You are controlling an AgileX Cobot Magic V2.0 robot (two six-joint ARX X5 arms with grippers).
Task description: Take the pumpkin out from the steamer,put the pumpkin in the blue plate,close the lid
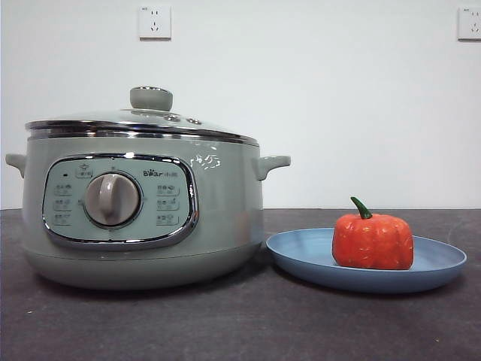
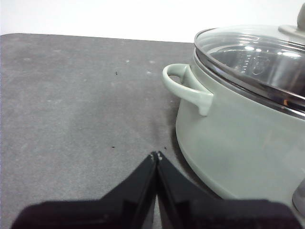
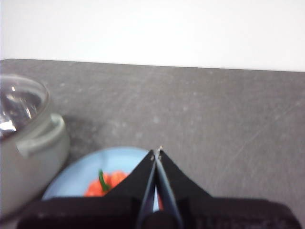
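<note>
The orange-red pumpkin (image 1: 373,241) with a green stem sits upright in the blue plate (image 1: 301,256), to the right of the steamer (image 1: 225,218). The glass lid (image 1: 143,124) with its pale green knob (image 1: 151,98) rests shut on the steamer. No arm shows in the front view. My left gripper (image 2: 156,155) is shut and empty, raised beside the steamer's side handle (image 2: 187,88). My right gripper (image 3: 156,152) is shut and empty, raised in front of the plate (image 3: 86,171); the pumpkin (image 3: 102,186) shows partly behind its jaws.
The dark grey tabletop (image 1: 240,323) runs to a white wall with two sockets (image 1: 154,22). The steamer (image 3: 24,143) stands close beside the plate, nearly touching it.
</note>
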